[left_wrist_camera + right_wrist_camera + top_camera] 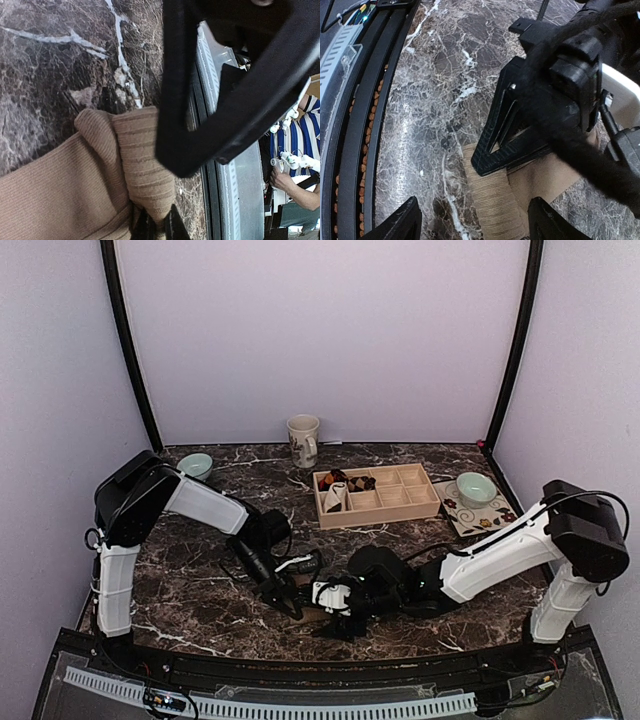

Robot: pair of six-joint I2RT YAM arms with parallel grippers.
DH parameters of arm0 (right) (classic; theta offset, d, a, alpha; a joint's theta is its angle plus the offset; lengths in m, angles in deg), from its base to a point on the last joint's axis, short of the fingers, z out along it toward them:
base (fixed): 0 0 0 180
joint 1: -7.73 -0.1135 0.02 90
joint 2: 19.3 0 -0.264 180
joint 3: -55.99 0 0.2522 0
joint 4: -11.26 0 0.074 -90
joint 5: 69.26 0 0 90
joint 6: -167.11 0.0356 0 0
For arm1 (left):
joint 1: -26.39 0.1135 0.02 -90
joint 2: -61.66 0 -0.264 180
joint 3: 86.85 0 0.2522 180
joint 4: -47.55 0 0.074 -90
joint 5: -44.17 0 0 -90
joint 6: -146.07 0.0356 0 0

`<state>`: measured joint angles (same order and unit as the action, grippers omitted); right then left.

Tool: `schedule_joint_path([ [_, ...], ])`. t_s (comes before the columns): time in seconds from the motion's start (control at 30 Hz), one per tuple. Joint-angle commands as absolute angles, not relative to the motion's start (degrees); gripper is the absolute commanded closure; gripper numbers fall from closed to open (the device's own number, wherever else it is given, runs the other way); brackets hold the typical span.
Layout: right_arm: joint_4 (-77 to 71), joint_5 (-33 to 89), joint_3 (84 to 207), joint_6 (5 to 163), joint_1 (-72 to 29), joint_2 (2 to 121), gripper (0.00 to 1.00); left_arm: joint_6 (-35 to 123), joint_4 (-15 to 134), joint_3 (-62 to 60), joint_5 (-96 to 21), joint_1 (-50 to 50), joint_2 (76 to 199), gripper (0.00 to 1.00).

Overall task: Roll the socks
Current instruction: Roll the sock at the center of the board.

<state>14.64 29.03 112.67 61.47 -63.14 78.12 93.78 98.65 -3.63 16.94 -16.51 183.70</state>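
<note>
From the top external camera, both arms reach inward over the dark marbled table (200, 570) and meet near its front edge. The left claw (290, 600) and the right claw (335, 625) sit just beside each other. Only a sliver of the tan sock (312, 612) shows between them. Farther back stands a wooden tray (375, 520) with small bundles (337, 488) in its left compartments; they are too small to tell apart. A mug (303, 440) stands behind the tray. A pale green bowl (196, 465) is at the back left, and a second bowl (475, 488) rests on a patterned plate (485, 518) at the right.

In the left wrist camera, the tan sock (65, 195) lies flat on the table (50, 75), its ribbed end folded over. The left claw (159, 227) is pressed together at the bottom edge of the view, pinching that folded end. One black finger (200, 125) of the right claw hangs above the sock. A person (305, 130) in a striped shirt shows past the table's edge.

In the right wrist camera, the right claw (470, 222) is spread wide, one finger on each side of the tan sock (492, 200), neither touching it. The left claw (482, 167) has its tip down on the sock's far edge.
</note>
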Motion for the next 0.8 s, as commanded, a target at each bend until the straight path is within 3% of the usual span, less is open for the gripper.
schedule_joint_path([
  [0.0,17.0,31.7,113.8,58.4,-62.0,80.8,0.31,95.1,102.4,-3.1,15.4,-16.1,184.6,0.98],
  [0.37,21.5,31.3,114.6,58.7,-61.1,85.2,0.48,95.9,103.8,-2.6,14.8,-16.0,184.6,0.97],
  [0.47,21.0,32.5,115.3,59.1,-61.0,86.3,0.58,96.0,104.2,-2.5,14.2,-16.0,184.6,0.94],
  [0.6,17.8,34.7,117.0,59.9,-61.0,88.4,0.78,96.6,105.6,-2.1,11.2,-15.9,184.1,0.76],
  [0.73,17.6,36.6,115.9,62.7,-60.9,89.5,0.84,95.8,106.5,-2.7,10.4,-13.3,181.7,0.56],
  [0.77,17.9,36.7,115.5,64.0,-60.9,89.7,0.85,95.1,106.5,-2.9,10.9,-12.5,180.7,0.40],
])
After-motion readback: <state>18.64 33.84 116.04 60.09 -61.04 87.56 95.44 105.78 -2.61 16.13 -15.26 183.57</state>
